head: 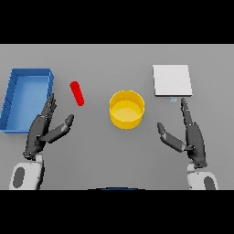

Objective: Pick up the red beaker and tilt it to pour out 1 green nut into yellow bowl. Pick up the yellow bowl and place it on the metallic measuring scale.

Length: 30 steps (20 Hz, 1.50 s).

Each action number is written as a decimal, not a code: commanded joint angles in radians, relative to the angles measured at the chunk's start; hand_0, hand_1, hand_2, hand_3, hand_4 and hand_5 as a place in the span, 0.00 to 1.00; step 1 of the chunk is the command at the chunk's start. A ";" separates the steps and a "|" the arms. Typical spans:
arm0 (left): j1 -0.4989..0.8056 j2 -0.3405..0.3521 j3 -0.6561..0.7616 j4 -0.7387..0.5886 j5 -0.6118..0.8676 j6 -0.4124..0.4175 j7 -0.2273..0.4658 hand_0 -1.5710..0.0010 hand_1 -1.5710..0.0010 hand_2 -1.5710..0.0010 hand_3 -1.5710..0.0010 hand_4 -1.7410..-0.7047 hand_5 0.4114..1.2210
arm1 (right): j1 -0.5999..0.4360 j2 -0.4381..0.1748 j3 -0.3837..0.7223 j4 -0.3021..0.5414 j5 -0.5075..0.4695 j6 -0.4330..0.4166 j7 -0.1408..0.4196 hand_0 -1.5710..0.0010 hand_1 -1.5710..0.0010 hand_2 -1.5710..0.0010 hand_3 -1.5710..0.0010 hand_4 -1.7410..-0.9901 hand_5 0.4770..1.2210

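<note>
The red beaker (77, 93) looks like a slim red cylinder, left of centre on the table and leaning. A yellow bowl (127, 109) sits in the middle; I see no nut in it. The metallic measuring scale (172, 80) is a pale square plate at the back right. My left hand (42, 130) rests open below and left of the beaker, apart from it. My right hand (191, 136) is open too, below the scale and right of the bowl, holding nothing. No green nut is visible.
A blue open bin (13, 98) stands at the far left, close behind my left hand. Grey table (114, 155) lies between the two hands.
</note>
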 commanded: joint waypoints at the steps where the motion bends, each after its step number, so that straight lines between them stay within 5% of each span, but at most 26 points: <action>1: -0.018 -0.003 -0.004 0.019 -0.007 0.000 0.001 1.00 1.00 1.00 1.00 0.56 0.24 | -0.009 0.000 -0.004 0.004 -0.014 0.009 0.017 1.00 1.00 1.00 1.00 0.71 0.18; 13: -0.311 -0.028 0.049 0.433 -0.065 0.047 -0.116 1.00 1.00 1.00 1.00 0.46 0.32 | -0.009 -0.011 -0.013 -0.001 -0.033 0.024 -0.018 1.00 1.00 1.00 1.00 0.62 0.21; 30: -0.585 -0.046 0.123 0.785 -0.061 0.058 -0.205 1.00 1.00 1.00 1.00 0.40 0.35 | 0.014 -0.011 -0.016 -0.029 -0.044 0.028 0.000 1.00 1.00 1.00 1.00 0.64 0.22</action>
